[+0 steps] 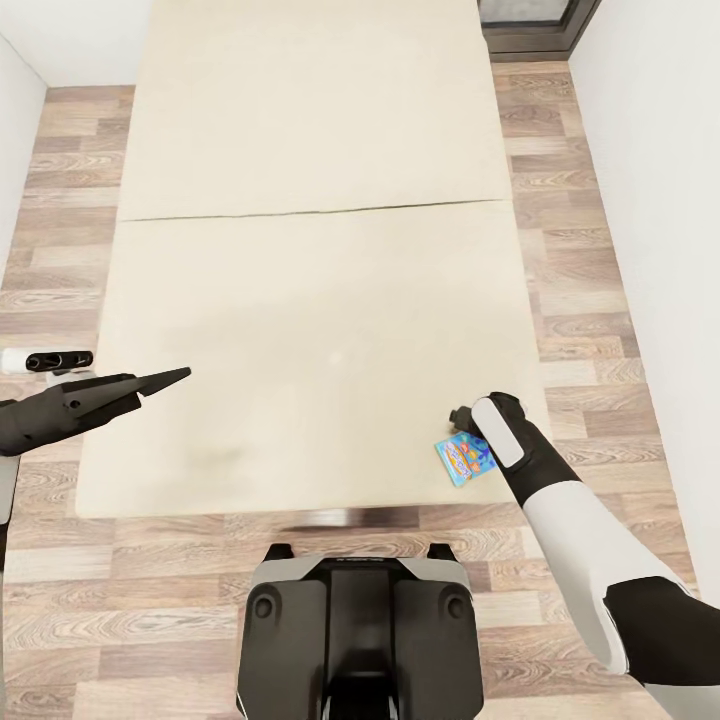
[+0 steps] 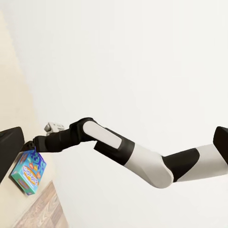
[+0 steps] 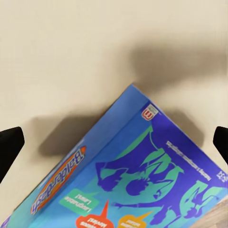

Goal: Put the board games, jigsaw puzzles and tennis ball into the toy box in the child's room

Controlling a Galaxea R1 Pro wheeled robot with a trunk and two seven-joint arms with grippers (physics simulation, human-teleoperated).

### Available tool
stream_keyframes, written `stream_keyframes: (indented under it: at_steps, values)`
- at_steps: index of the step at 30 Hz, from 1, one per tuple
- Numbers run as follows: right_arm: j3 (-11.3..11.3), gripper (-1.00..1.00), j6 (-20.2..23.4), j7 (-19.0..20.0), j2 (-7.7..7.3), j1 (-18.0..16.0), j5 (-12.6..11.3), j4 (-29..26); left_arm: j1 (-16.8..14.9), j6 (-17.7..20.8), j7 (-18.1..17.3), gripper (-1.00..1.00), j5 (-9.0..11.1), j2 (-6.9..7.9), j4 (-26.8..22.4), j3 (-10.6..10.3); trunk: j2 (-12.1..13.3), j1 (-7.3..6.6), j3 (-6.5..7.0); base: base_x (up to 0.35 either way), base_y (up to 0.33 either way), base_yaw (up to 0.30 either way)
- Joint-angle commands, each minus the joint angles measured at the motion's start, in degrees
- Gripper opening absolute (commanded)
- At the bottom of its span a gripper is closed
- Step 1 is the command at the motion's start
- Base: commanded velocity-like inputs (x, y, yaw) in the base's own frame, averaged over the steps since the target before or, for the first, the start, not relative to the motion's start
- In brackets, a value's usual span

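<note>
A blue board game (image 1: 466, 460) with orange lettering lies flat on the cream bed (image 1: 300, 300), near its front right corner. My right gripper (image 1: 465, 425) hangs just above the box, open, its black fingertips (image 3: 10, 149) spread wide on either side of the box (image 3: 142, 185) without touching it. The left wrist view shows the same box (image 2: 28, 172) under the right gripper (image 2: 35, 144) at the mattress edge (image 2: 9, 95). My left gripper (image 1: 165, 381) is open and holds nothing, hovering over the bed's left edge.
Wood plank floor (image 1: 590, 300) runs along both sides of the bed, and a white wall (image 1: 660, 200) stands close on the right. A dark unit (image 1: 530, 25) sits past the bed's far right corner. My base (image 1: 360, 630) is at the bed's foot.
</note>
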Motion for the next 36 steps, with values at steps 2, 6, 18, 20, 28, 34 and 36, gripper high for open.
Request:
stream_keyframes:
  at_steps: [2, 6, 18, 20, 28, 34, 36]
  values:
    - [0.26, 1.00, 0.14, -0.54, -0.09, -0.05, -0.52, -0.08, -0.02, 0.61, -0.22, 1.00, -0.05, 0.01, -0.01, -0.01, -0.09, 0.04, -0.06, 0.000, 0.000, 0.000]
    - [0.24, 1.00, 0.17, -0.54, 0.05, -0.10, -0.51, -0.10, -0.02, 0.61, -0.22, 1.00, -0.05, 0.01, -0.01, -0.01, -0.09, 0.04, -0.06, 0.000, 0.000, 0.000]
    - [0.22, 1.00, 0.18, -0.54, 0.04, -0.29, -0.51, -0.06, -0.02, 0.61, -0.22, 1.00, -0.05, 0.01, -0.02, -0.01, -0.09, 0.04, -0.71, 0.000, 0.000, 0.000]
    - [0.22, 1.00, 0.18, -0.54, 0.09, -0.29, -0.51, -0.04, -0.02, 0.61, -0.22, 1.00, -0.05, 0.01, -0.02, -0.01, -0.09, 0.04, -0.89, 0.000, 0.000, 0.000]
    - [0.22, 1.00, 0.18, -0.54, -0.04, -0.33, -0.48, -0.10, -0.02, 0.61, -0.22, 1.00, -0.05, 0.01, -0.02, -0.03, -0.09, 0.04, -1.64, 0.000, 0.000, 0.000]
    - [0.22, 1.00, 0.18, -0.54, -0.12, -0.30, -0.47, -0.10, -0.02, 0.61, -0.22, 1.00, -0.05, -0.05, -0.02, -0.17, -0.09, 0.04, -2.20, 0.000, 0.000, 0.000]
    - [0.22, 1.00, 0.18, -0.54, -0.12, -0.30, -0.46, -0.10, -0.02, 0.61, -0.22, 1.00, -0.05, -0.05, -0.02, -0.18, -0.09, 0.04, -2.35, 0.000, 0.000, 0.000]
